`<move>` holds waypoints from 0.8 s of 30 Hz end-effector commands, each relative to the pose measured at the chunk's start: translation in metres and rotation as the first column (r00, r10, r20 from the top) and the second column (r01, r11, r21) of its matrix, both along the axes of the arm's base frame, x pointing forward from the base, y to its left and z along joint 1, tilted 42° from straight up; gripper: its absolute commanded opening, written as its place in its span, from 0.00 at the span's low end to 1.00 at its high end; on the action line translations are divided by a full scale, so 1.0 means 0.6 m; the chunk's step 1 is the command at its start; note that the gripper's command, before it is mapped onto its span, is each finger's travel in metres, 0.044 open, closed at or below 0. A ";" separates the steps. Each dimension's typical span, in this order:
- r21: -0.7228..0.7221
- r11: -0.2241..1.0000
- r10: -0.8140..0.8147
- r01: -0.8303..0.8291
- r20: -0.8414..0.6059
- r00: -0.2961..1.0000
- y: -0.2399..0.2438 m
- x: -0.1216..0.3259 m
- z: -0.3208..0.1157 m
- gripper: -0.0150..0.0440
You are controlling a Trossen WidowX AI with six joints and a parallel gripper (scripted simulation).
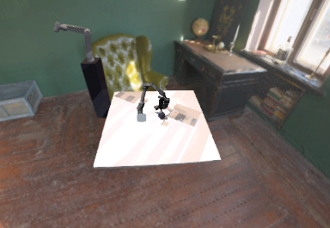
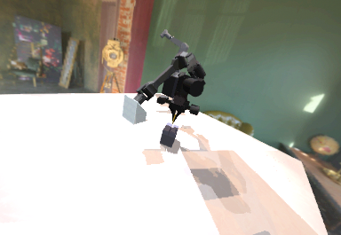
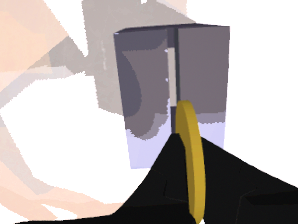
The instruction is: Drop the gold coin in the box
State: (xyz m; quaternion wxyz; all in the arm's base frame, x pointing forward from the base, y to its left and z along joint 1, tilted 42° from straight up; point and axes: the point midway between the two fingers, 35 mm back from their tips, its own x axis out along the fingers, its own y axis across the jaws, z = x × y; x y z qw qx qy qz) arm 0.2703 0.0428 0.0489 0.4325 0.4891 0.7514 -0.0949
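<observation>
The gripper (image 3: 189,183) is clamping the gold coin (image 3: 189,159) on edge between its dark fingers, and it is carrying the coin above the grey box (image 3: 172,76); the step in hand looks like lining the coin up over the slot (image 3: 172,72) before letting go; in the wrist view the coin's face is standing upright and its long axis is running nearly along the slot's line, tipped only slightly; the box is sitting near the middle of the bench (image 1: 163,152), toward the far edge, with the arm (image 1: 143,96) reaching over it; the holder is not showing in any view; the next move probably calls for squaring off that small tilt, lowering the coin's rim into the narrow opening, then parting the fingers, since the slot is leaving little room for error
</observation>
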 end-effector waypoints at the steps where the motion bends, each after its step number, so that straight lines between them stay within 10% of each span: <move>1: -0.001 1.000 0.004 -0.004 0.001 1.000 -0.002 0.002 -0.003 0.25; 24: 0.001 1.000 0.009 -0.009 0.008 1.000 -0.003 0.003 -0.011 0.25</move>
